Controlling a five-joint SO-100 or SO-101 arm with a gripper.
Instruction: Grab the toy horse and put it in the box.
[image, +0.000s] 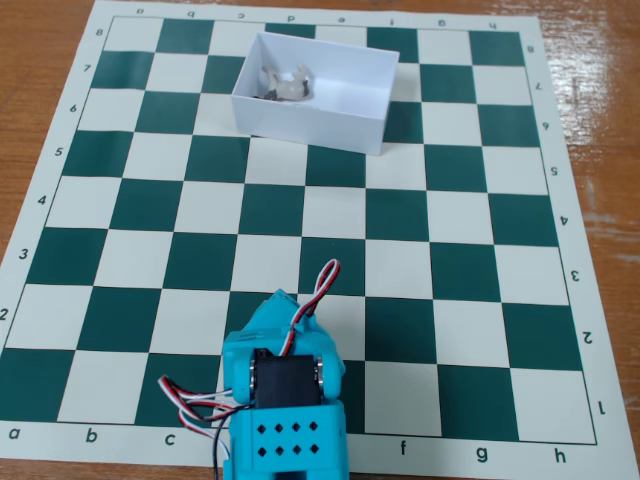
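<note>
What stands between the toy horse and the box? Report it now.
Nothing visible does: the toy horse already lies inside the box, at its left end in the fixed view. The arm sits far off at the board's near edge.

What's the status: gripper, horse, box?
Arm folded at near edge of board, gripper hidden, state unclear. Toy horse lying inside the box, left end. Nothing in the way.

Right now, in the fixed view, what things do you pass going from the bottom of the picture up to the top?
Blue robot arm → empty chessboard squares → white box with the toy horse inside.
</note>
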